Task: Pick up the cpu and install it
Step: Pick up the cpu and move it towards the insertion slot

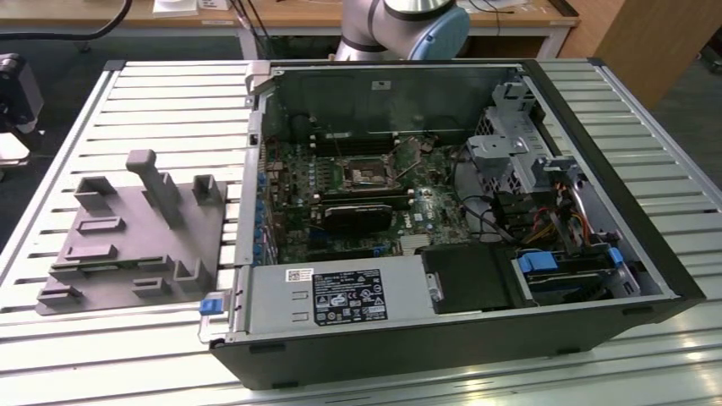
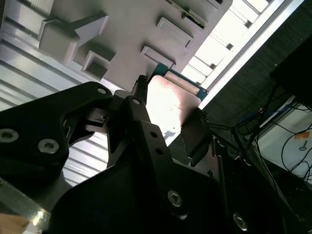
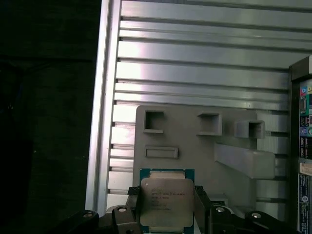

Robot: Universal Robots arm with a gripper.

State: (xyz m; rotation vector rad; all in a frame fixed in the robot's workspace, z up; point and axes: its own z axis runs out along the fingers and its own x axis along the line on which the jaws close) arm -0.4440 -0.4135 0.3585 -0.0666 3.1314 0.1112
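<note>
Exterior view first: the slatted metal surface (image 1: 147, 93) ran across the whole scene. On it the open computer case (image 1: 451, 347) lay on its side, taking up everything from the middle out to three o'clock. Behind the case, at twelve o'clock, the robot arm (image 1: 407, 25) rose out of the picture, grey with a blue joint. At nine o'clock from the case, just beside its wall, the grey tray (image 1: 113, 245) sat flat on the slats with its blocks and posts standing up. Inside the case lay the green motherboard (image 1: 327, 203). A black rectangular card (image 1: 358, 216) crossed the board toward six o'clock, and the black-framed socket (image 1: 369, 175) sat just beyond the card toward twelve.

In the first wrist view the black gripper (image 3: 167, 217) had its jaws pinching the cpu (image 3: 165, 200) by two opposite edges, one on each side. The cpu faced the camera with its silver-grey lid, and the grey tray (image 3: 195, 146) lay beyond it on the slatted surface (image 3: 195, 73). In the second wrist view the cpu (image 2: 170, 97) shone between the dark jaws of the gripper (image 2: 168, 119), with the tray's raised blocks (image 2: 126, 29) past it.
</note>
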